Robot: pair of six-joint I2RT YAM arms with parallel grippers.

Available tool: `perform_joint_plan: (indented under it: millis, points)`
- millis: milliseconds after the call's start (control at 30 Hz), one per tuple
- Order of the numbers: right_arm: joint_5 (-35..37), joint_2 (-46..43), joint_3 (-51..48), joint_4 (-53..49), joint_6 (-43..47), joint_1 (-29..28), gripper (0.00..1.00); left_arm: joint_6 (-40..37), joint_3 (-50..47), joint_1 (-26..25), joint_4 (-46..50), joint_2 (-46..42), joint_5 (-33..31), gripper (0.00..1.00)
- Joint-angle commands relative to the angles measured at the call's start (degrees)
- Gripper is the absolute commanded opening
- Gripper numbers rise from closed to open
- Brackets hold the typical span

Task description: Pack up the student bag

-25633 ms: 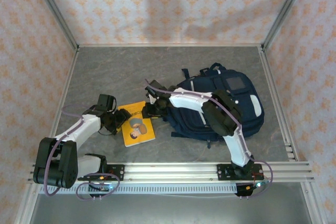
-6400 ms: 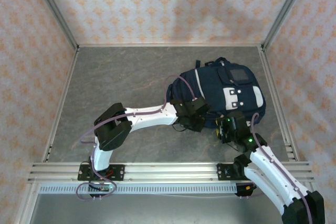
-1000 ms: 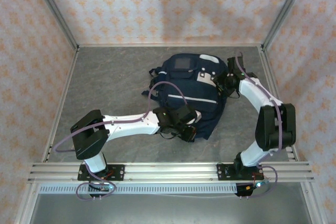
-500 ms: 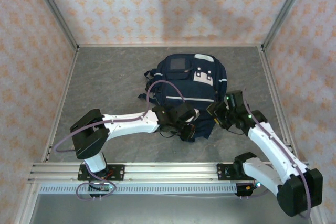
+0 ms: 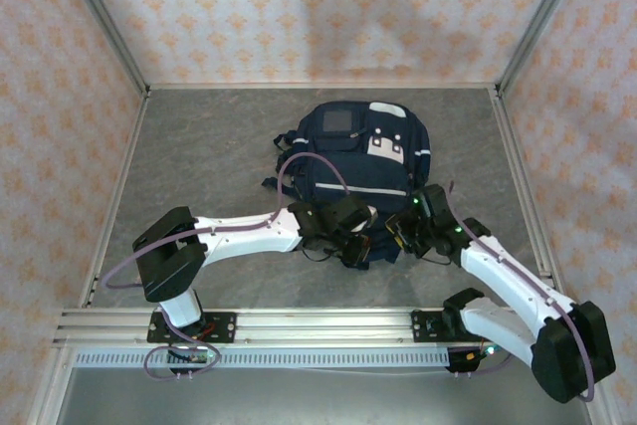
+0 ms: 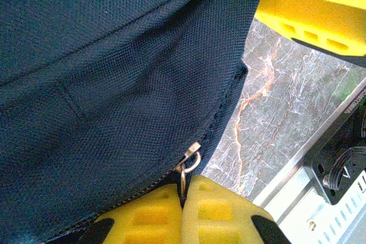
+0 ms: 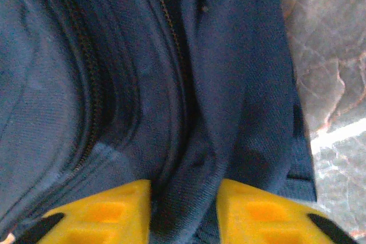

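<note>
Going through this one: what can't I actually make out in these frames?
- Top view: the student bag's own fabric hides its contents.
- Right wrist view: a fabric fold fills the gap in the right gripper; pinched or loose, unclear.
- Left wrist view: the zipper pull's lower end vanishes inside the shut left gripper.

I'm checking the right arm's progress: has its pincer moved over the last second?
Yes. The right pincer has come from the student bag's far right side toward the near rail.

Bright, even light, soft shadows; close-up wrist views slightly blurred.
</note>
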State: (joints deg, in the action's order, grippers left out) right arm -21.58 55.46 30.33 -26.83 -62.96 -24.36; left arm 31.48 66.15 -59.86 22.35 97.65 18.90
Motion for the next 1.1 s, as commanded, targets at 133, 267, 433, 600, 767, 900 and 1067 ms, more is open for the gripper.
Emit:
perform_joint_plan:
  millis: [133, 267, 433, 600, 767, 900, 1067]
  points:
    - [9.90, 2.20, 0.54, -1.32, 3.56, -0.07, 0.03, 1.05, -4.31, 1.57, -0.13, -4.07, -1.38, 0.00]
    - [12.63, 1.84, 1.87, -4.26, 6.01, -0.08, 0.00, 0.73, -6.17, 3.03, 1.37, -6.51, -2.37, 0.00]
    - [15.58, 1.94, 3.37, -7.25, 8.50, -0.08, 0.00, -0.36, -8.79, 4.81, 2.80, -9.15, -2.63, 0.00]
    - [16.82, 2.36, 4.65, -8.70, 10.80, 0.79, 0.00, -0.55, -11.54, 5.43, 3.24, -11.20, -2.72, 0.00]
    - [17.62, 2.71, 7.60, -11.25, 14.63, 3.53, 0.00, -0.55, -12.88, 5.36, 2.13, -12.06, -1.33, 0.00]
    - [14.56, 4.02, 10.57, -12.14, 19.03, 7.54, 0.00, -0.55, -10.03, 4.87, 0.42, -9.75, 1.72, 0.00]
    - [21.23, 6.28, 17.78, -18.81, 23.92, 8.40, 0.29, -2.35, -2.79, 3.50, 0.60, -3.54, 2.80, 0.00]
